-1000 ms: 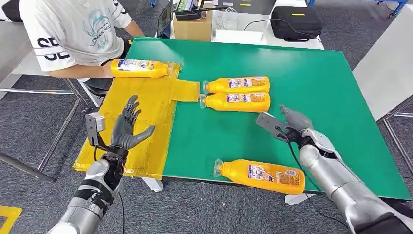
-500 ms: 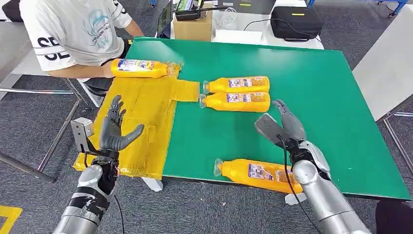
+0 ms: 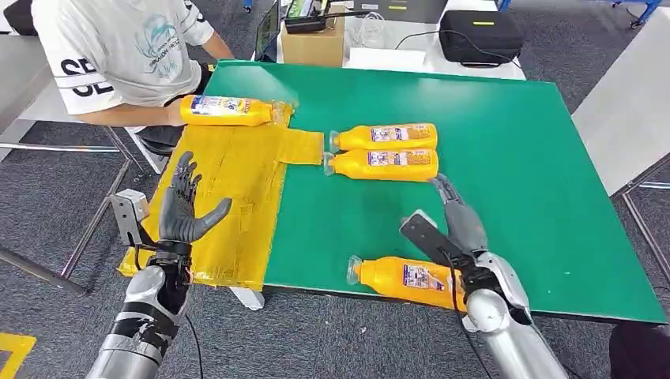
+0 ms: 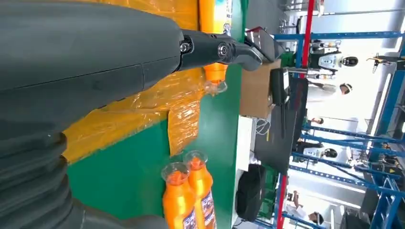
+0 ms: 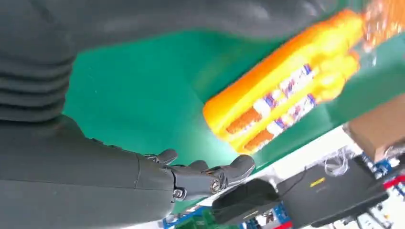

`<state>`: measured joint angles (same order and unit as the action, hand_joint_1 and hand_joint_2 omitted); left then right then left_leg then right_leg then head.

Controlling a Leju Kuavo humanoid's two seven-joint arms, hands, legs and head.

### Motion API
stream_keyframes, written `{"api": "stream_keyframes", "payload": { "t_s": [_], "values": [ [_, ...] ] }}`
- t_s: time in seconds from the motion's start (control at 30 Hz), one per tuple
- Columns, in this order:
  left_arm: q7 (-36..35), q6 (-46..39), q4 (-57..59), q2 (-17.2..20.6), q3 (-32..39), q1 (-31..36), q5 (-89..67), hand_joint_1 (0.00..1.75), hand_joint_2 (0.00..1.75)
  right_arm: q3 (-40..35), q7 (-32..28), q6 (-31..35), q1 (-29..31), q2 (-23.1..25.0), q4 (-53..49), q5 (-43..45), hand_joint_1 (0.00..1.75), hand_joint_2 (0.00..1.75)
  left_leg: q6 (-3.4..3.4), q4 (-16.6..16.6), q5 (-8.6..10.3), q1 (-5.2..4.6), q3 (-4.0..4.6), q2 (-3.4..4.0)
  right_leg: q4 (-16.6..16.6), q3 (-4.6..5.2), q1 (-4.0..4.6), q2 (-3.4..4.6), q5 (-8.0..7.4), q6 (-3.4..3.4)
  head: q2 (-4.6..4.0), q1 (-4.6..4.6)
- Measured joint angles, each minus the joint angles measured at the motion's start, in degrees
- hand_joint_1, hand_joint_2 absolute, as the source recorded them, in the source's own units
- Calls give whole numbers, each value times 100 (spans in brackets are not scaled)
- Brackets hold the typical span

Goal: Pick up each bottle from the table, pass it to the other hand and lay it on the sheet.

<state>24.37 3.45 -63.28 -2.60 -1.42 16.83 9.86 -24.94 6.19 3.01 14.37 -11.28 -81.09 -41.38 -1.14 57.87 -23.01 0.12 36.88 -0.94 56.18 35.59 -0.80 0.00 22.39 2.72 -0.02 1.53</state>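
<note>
right hand move: over the last second the right hand (image 3: 452, 229) rose a little and moved back toward the robot, from a spot past the near bottle's far side to well above the near bottle (image 3: 419, 282)
left hand move: left hand (image 3: 186, 212) slid a little outward and higher over the sheet (image 3: 229, 181), then barely moved in the final half second
unchanged: paired bottles (image 3: 383, 152) mid-table and the far bottle (image 3: 227, 110) sat exactly where they were
meaning: read this as the approach for the next pick; near bottle was the likely target, grasp not yet made (my judgement, no contact visible)
right hand state: fingers extended and apart, thumb splayed to one side, nothing held; it overlapped the bottle's label end in head view, but was well above it
left hand state: spread wide, palm turned inward, nothing held, hovering above the sheet's near part (looked parked as receiver for the handover)
near bottle: lay on its side on the green table (image 3: 513, 142) at the near edge, cap pointing toward the sheet
far bottle: lay on the sheet's far edge, a person's arm (image 3: 126, 116) just behind it
paired bottles: side by side, touching, caps toward the sheet's tab
progress: one bottle on the sheet, three left on the green
</note>
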Motion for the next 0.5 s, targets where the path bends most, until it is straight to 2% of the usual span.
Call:
{"api": "stream_keyframes", "payload": {
  "t_s": [0.23,0.5],
  "values": [
    [-15,15,0,-22,63,-4,0,0,175,-199,74,-177,-451,2,-327,-251,0,175,0,0,-1,0,1,0,0,1,0,0,1,0,2,0],
    [-22,15,0,-33,101,-23,17,0,175,-310,114,-214,-641,-18,-518,-352,0,175,1,-1,-1,0,1,1,0,2,0,0,1,-1,2,2]
  ]
}}
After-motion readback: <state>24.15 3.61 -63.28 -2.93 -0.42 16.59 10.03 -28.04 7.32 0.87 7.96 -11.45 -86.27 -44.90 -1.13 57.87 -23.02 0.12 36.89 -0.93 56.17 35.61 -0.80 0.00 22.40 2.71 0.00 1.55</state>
